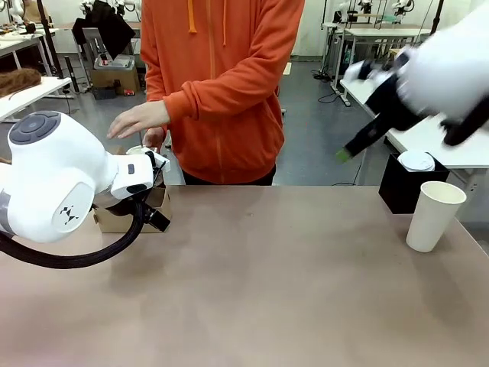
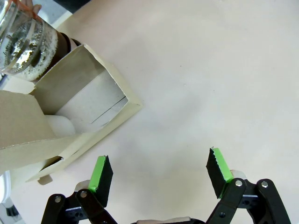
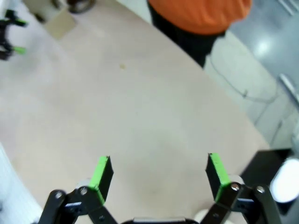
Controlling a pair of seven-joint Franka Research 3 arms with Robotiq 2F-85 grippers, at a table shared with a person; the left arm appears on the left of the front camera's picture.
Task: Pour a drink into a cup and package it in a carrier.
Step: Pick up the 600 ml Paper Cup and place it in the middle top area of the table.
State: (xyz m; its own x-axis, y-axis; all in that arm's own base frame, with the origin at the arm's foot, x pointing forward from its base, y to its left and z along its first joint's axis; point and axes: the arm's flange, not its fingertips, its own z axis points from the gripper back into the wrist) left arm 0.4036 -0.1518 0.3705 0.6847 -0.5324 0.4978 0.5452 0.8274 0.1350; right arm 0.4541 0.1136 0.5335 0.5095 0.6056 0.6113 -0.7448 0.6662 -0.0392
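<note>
The white paper cup [image 1: 434, 215] stands open-topped at the table's right side. The brown cardboard carrier [image 2: 79, 107] lies just left of my left gripper [image 2: 159, 175], which hangs open over bare table with nothing between its fingers. Behind the carrier stands a clear glass jug [image 2: 21, 39]; I cannot make out the drink in it. In the front view my left arm [image 1: 61, 191] covers most of the carrier [image 1: 114, 222]. My right gripper [image 3: 159, 175] is open and empty, high above the table; in the front view it is a blur at the upper right [image 1: 344, 153].
A person in an orange hoodie [image 1: 221, 84] stands at the far edge, one hand [image 1: 137, 118] held above the carrier end. A black box [image 1: 401, 187] with a white lid [image 1: 416, 160] on it sits behind the cup. The table's middle [image 1: 290, 267] is bare.
</note>
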